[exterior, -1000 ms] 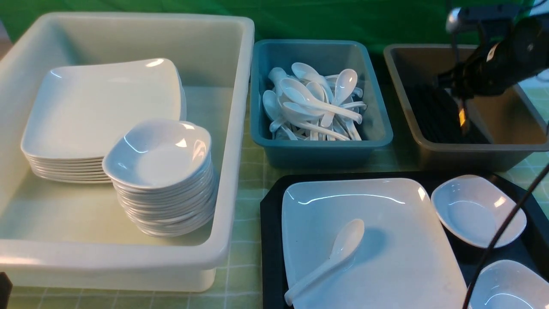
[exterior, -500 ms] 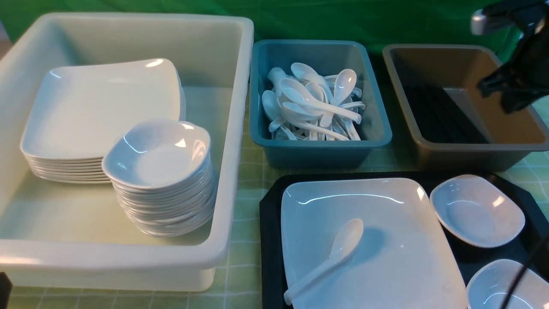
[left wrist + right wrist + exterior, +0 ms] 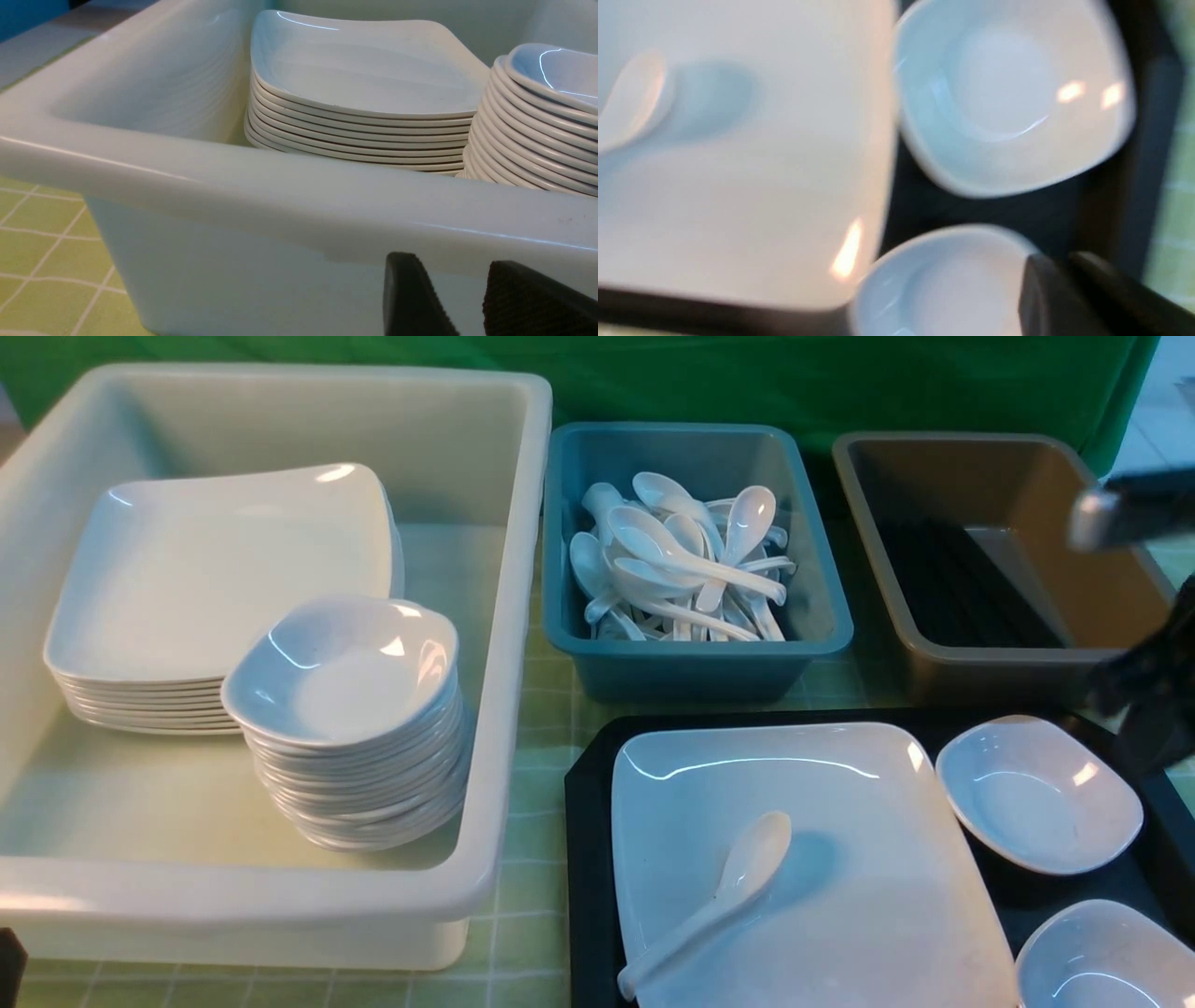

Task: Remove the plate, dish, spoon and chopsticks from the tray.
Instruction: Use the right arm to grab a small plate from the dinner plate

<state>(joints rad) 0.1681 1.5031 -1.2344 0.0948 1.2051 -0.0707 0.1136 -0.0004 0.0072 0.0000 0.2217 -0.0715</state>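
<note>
Chopsticks look like the one part of the job already done: a dark bundle lies in the brown bin beyond the tray, and none shows on the tray itself. The plate fills the tray's left part, and the spoon lies bowl-up on it, handle reaching toward the plate's near left edge. Two small dishes sit on the tray's right side, the far dish just beside the plate's corner and the near dish partly cut off at the edge of the view. The right gripper hangs above these dishes; its fingers are too blurred to tell whether they are parted or closed, though nothing shows between them. The left gripper waits just outside the near wall of the white tub, jaws apart and empty. The tub holds stacked plates and stacked dishes, and the teal bin is heaped with spoons, so these are the likely destinations. Spoon, plate and both dishes are left to clear, and the spoon probably has to go before the plate can be lifted
</note>
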